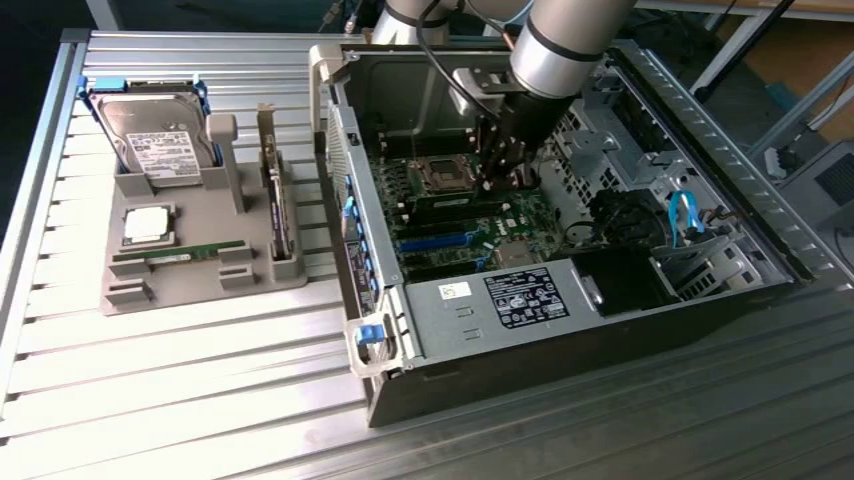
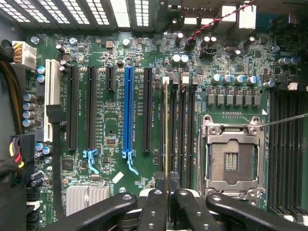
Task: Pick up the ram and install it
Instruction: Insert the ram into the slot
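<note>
Gripper (image 2: pixel 167 195) clamped on ram (image 2: pixel 166 130), edge-on, long axis parallel to memory slots (image 2: pixel 182 130)

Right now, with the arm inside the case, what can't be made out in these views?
- Wrist view: the ram is edge-on, so its chips are unseen; the jaws cover one end.
- Wrist view: whether it is fully seated; the slot latches are too small.
- Exterior view: whether the ram is fully seated; its slot is too small.

End of ram (image 2: pixel 166 126) inside hand (image 2: pixel 167 186)
</note>
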Action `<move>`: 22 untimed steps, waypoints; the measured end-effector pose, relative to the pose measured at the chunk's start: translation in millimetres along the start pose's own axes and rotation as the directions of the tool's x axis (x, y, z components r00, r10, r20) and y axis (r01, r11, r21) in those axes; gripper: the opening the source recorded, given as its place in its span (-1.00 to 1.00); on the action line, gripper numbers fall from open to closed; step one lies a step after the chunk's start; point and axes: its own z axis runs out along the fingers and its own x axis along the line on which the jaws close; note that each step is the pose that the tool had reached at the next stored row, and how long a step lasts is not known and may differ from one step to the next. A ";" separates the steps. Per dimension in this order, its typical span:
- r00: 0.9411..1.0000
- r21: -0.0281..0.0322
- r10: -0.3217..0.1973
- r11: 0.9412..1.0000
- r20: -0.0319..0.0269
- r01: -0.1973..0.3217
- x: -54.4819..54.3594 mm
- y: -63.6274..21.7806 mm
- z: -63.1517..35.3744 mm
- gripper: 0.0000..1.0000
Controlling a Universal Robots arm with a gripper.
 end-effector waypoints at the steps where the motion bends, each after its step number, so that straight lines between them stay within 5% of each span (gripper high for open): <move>1: 1.000 0.000 0.000 1.000 0.000 0.000 0.0 0.0 0.0 -0.76; 22: 1.000 0.002 0.018 1.000 0.001 -0.018 -1.6 1.6 2.2 -0.76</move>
